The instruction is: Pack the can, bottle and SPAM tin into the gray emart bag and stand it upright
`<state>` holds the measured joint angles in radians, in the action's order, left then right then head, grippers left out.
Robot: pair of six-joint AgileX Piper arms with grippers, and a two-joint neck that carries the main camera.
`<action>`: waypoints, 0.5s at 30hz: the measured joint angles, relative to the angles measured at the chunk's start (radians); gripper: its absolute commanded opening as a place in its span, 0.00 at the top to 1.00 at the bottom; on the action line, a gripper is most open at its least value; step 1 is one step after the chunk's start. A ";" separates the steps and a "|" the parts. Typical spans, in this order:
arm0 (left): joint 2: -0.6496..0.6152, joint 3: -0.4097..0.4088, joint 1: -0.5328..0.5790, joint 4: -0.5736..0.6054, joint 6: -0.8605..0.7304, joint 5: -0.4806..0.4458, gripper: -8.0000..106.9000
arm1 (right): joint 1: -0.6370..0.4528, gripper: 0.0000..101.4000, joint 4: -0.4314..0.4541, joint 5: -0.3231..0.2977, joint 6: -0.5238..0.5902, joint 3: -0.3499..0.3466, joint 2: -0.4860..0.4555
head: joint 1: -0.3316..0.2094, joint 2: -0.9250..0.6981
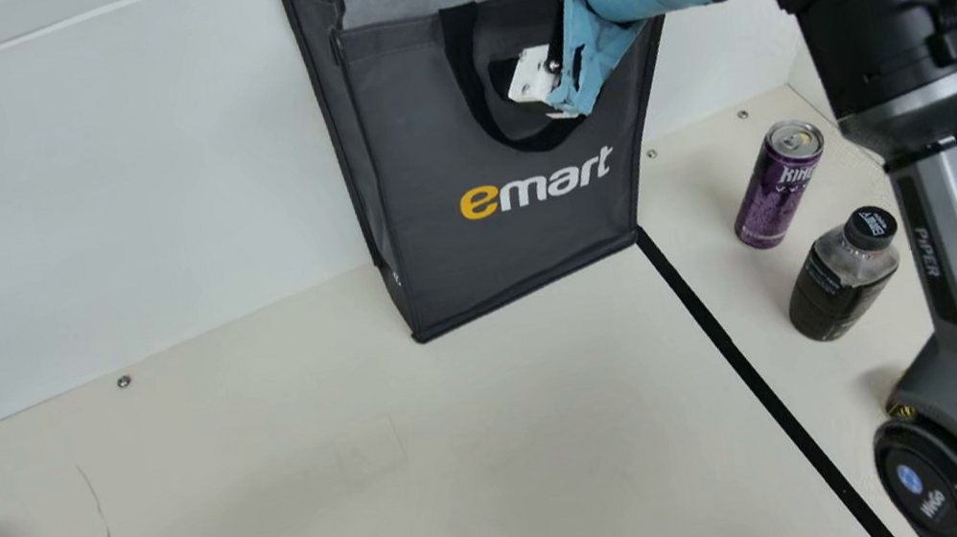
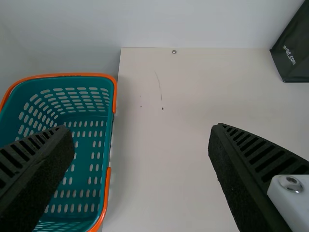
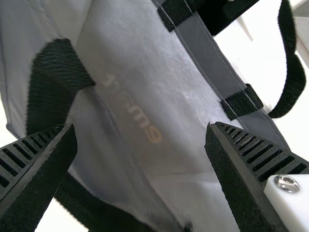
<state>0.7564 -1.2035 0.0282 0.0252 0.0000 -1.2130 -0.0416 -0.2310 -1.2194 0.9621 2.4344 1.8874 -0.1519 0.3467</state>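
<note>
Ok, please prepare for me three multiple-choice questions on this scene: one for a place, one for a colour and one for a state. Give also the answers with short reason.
1. In the main view, where is the purple can relative to the black line on the table?
A. Left of it
B. Right of it
C. Lying across it

2. What colour is the rim of the basket?
A. White
B. Purple
C. Orange

3. What is the state of the left gripper?
A. Fingers open
B. Fingers shut together
C. Fingers shut on a bottle

Answers:
1: B, the can stands on the strip of table beyond the line's right side.
2: C, an orange edge runs along the top of the teal walls.
3: A, a wide gap with nothing held separates its fingers.
</note>
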 measured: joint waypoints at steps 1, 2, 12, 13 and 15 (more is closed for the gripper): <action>0.000 0.000 0.000 0.000 0.000 0.000 0.15 | 0.001 0.06 0.003 0.000 0.004 0.005 0.009 | 0.000 0.000; 0.000 0.000 0.000 0.000 0.000 0.000 0.15 | 0.002 0.06 0.006 0.001 0.008 0.010 0.017 | 0.000 0.000; 0.000 0.000 0.000 0.000 0.000 0.000 0.15 | 0.000 0.39 0.003 0.000 0.038 0.027 0.069 | 0.000 0.000; 0.000 0.000 0.000 0.000 0.000 0.000 0.15 | 0.000 0.46 -0.001 0.000 0.040 0.027 0.071 | 0.000 0.002; 0.000 0.000 0.000 0.000 0.000 0.000 0.15 | -0.003 0.59 -0.005 0.000 0.046 0.027 0.077 | 0.000 0.000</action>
<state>0.7564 -1.2035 0.0282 0.0252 0.0000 -1.2130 -0.0444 -0.2365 -1.2195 1.0081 2.4612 1.9646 -0.1519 0.3467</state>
